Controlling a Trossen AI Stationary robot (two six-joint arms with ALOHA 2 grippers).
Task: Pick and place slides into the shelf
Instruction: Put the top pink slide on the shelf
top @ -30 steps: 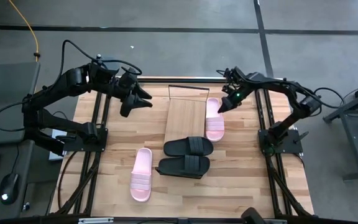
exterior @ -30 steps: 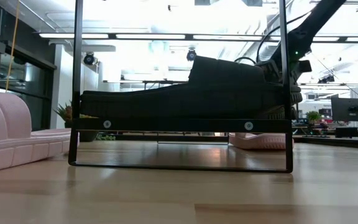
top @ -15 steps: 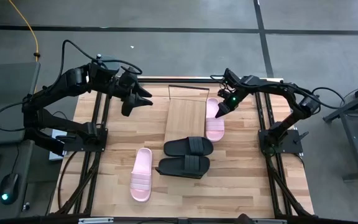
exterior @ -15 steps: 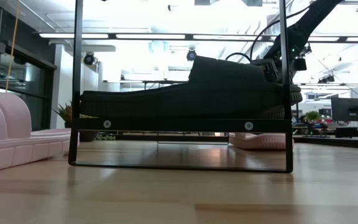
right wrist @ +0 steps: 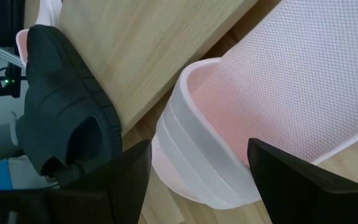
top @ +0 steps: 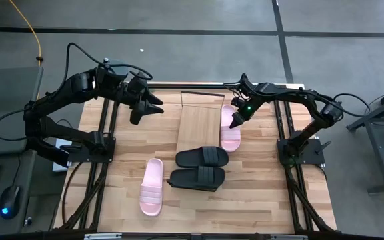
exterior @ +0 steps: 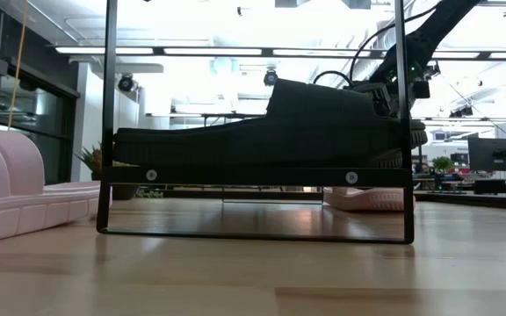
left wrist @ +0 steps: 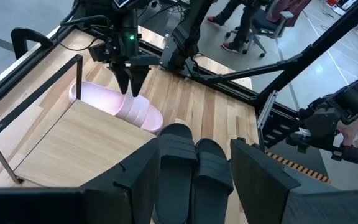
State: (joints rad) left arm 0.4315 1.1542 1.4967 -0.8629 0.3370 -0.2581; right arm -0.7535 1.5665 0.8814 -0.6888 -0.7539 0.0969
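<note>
High view, from left to right: the left arm reaches in from the table's left edge, and its left gripper [top: 153, 107] hangs in the air over bare tabletop [top: 122, 183], near the far left part of the table, fingers spread open and holding nothing. Nearer the front, a pale pink slide [top: 152, 187] lies flat on the tabletop, toe pointing toward the front edge. Just to its right, two black slides [top: 201, 167] lie side by side, turned crosswise, on the near end of the shelf [top: 197, 127], a light-wood board on a thin black wire frame running front to back in the middle of the table. The far half of the board is bare. Just beside the shelf's right edge lies a second pink slide [top: 229, 129] on the tabletop, lengthwise. The right gripper [top: 233, 123] is directly above this slide's middle, fingers pointing down and open, one to each side of the strap [right wrist: 191, 155] as seen in the right wrist view. Whether the fingers touch the slide cannot be told.
</note>
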